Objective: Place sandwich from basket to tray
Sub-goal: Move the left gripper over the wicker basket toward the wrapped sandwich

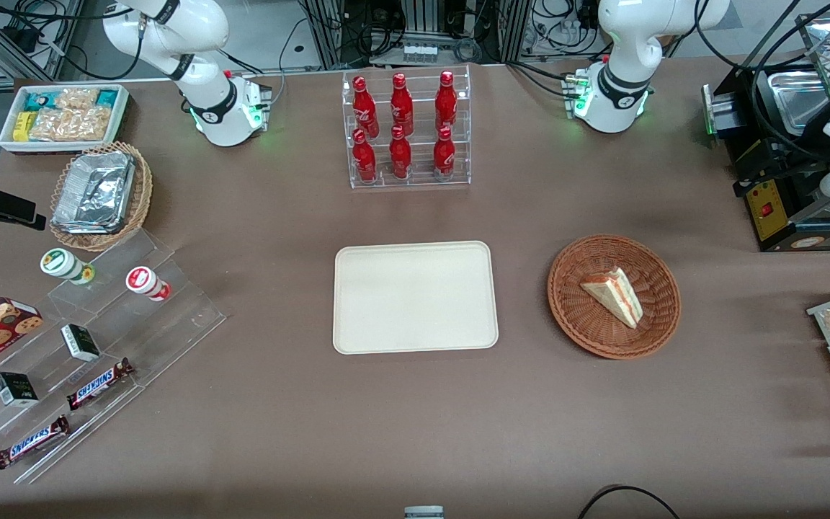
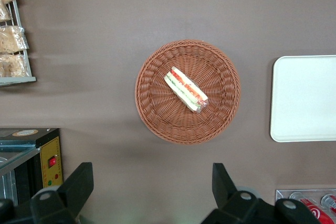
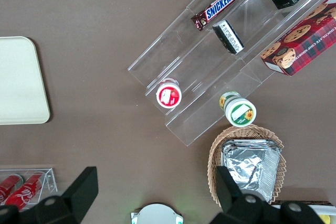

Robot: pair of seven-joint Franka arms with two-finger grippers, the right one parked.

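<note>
tray [image 3: 18, 82] bare | acrylic rack [image 3: 220, 61]: Snickers bar [image 3: 217, 6], cookie box [image 3: 302, 43]

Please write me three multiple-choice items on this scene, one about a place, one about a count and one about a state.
1. Where is the sandwich?
A. On the tray
B. In the round brown basket
C. On the bare table

2. How many red bottles stand in the clear rack?
A. Four
B. Six
C. Eight

3. What is the state of the gripper?
A. Shut on the sandwich
B. Open and holding nothing
C. Shut on the basket's rim

Answers:
1. B: the wedge lies inside the basket, and the tray beside it holds nothing.
2. B: the front view shows two rows of three.
3. B: in the left wrist view the fingers stand wide apart above the table, with nothing between them and the sandwich lying apart in the basket.
</note>
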